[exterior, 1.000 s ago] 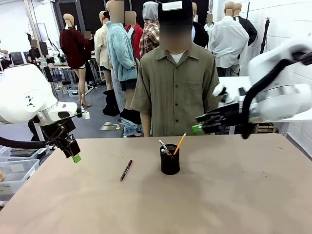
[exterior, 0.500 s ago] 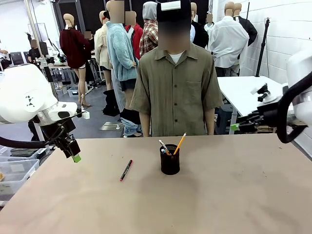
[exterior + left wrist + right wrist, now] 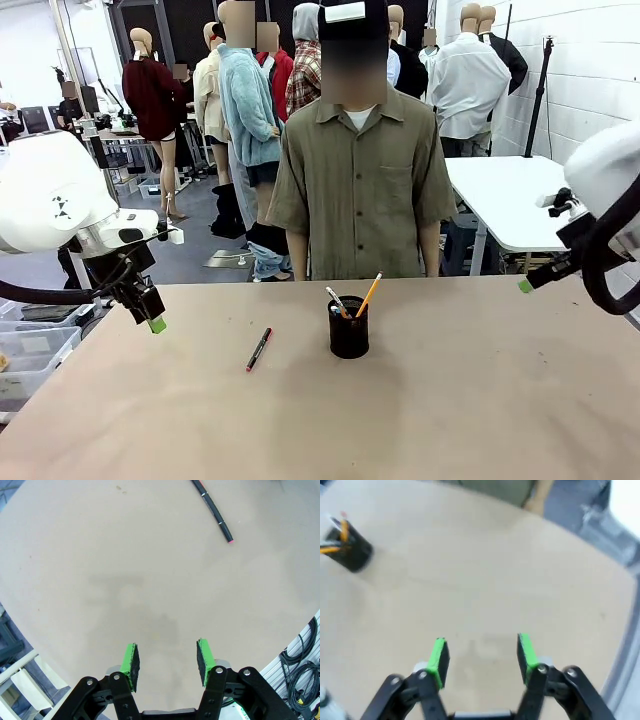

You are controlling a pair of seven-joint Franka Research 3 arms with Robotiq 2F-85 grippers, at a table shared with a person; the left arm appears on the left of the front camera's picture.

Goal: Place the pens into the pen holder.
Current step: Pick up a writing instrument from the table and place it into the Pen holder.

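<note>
A black mesh pen holder (image 3: 348,333) stands mid-table in front of the person, with a yellow-orange pen (image 3: 369,294) and a pale grey-white pen (image 3: 337,301) leaning out of it. The holder (image 3: 352,554) also appears blurred at the upper left of the right wrist view. A black pen with red ends (image 3: 259,349) lies flat on the table left of the holder; its end (image 3: 215,516) crosses the top of the left wrist view. My left gripper (image 3: 152,318) hovers open over the table's left edge, its gripper (image 3: 167,662) empty. My right gripper (image 3: 481,658) is open and empty, high at the right side (image 3: 527,285).
The tan table (image 3: 450,400) is bare around the holder. A person in an olive shirt (image 3: 360,180) stands at the far edge, hands down. A white side table (image 3: 500,195) stands behind right. Bins (image 3: 30,355) sit off the left edge.
My right arm has swung away from above the holder to the far right and sunk a little. The left arm, pens and holder have not moved.
</note>
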